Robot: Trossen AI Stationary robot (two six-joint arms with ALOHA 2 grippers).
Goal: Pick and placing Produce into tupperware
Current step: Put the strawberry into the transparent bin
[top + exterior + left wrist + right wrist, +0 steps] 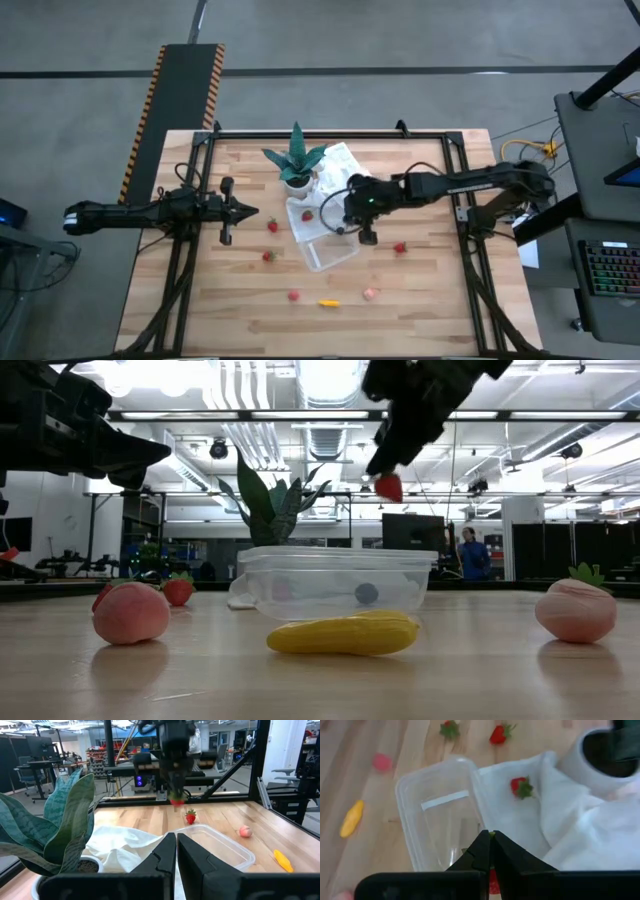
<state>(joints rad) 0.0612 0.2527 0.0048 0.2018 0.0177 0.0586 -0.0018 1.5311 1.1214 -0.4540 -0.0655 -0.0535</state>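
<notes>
Produce lies scattered in the high view around the clear rectangular plastic tupperware (pixel 328 250), where the right gripper (pixel 350 222) hovers at its rim, while the left gripper (pixel 243 211) waits well apart. Low view: a small red strawberry piece (pixel 389 487) hangs clenched above the tub (presumably for release). Left wrist view: own jaws pressed together, holding nothing. Right wrist view: red shows between the closed fingers (pixel 476 851), over the tub's edge.

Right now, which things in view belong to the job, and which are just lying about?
Job:
- tupperware, clear
- strawberry held above it by the right gripper
- loose produce: strawberries, yellow piece, pink piece

Lying about:
- potted plant
- white cloth
- left gripper, waiting at the table's left
</notes>
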